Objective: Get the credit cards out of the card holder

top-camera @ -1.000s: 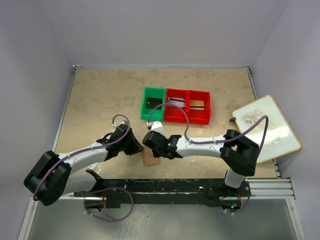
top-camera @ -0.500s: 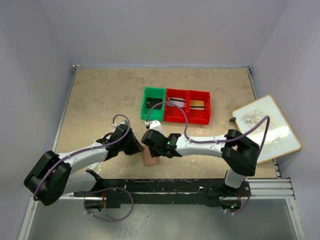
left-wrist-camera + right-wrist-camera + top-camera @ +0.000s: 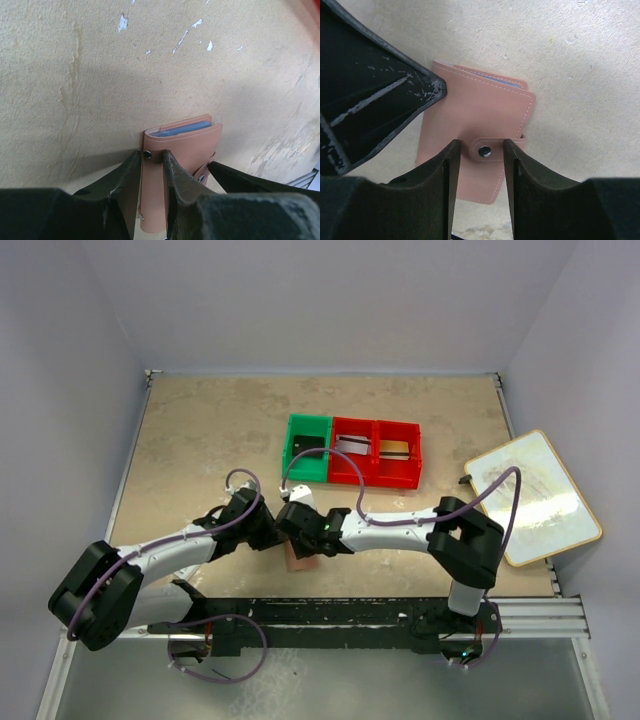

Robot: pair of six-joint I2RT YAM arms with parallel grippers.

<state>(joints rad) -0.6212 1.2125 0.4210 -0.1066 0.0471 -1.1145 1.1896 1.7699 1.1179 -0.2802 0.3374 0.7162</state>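
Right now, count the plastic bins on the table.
3, side by side in one row: green bin at the left, red middle bin, red right bin. None seems hidden.

My right gripper (image 3: 479,144) has parted its jaws and slid left over the card holder (image 3: 480,107), now straddling its snap strap (image 3: 496,146); my right elbow (image 3: 462,540) followed.

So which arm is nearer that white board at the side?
Right. The right arm has its elbow just beside the board; the left arm lies far off on the other side.
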